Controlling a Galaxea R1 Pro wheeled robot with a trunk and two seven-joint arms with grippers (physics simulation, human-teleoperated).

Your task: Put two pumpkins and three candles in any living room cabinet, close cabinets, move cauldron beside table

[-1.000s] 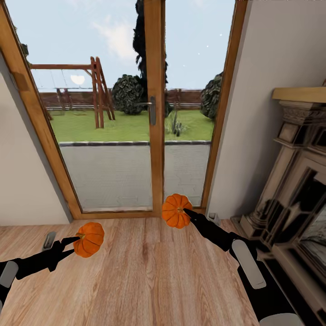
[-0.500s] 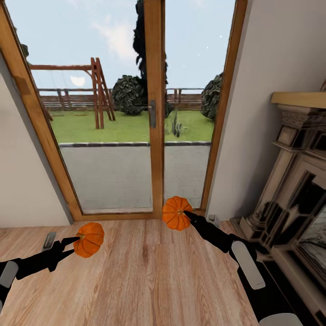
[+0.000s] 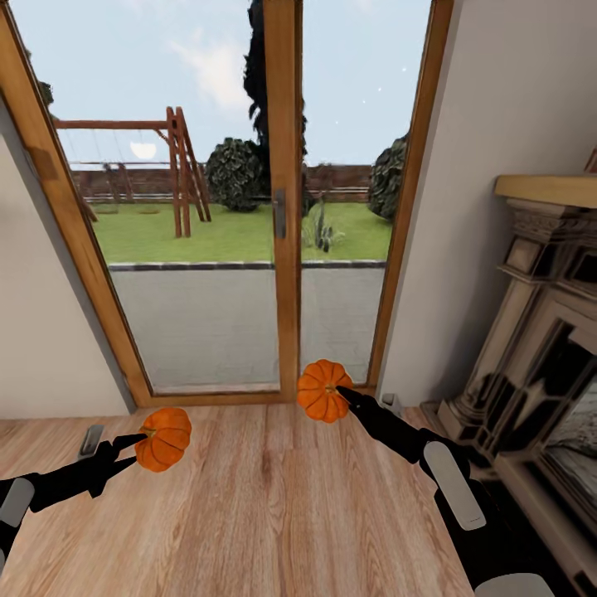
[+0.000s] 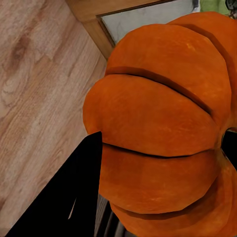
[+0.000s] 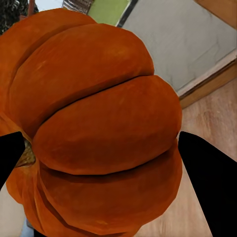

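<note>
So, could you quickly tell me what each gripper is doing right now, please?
Left gripper: shut on a pumpkin, held above the floor.
Right gripper: shut on the other pumpkin, also held up.

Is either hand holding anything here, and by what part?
Yes. The left hand grips one pumpkin and the right hand the other pumpkin, each pinched across its ribbed body near the stem.

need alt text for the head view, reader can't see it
Two black robot arms reach over a wooden floor, the left hand and the right hand each gripping a small orange pumpkin (left pumpkin, right pumpkin). Ahead stands a wood-framed glass door onto a garden with a swing set; a dark fireplace is at right.
</note>
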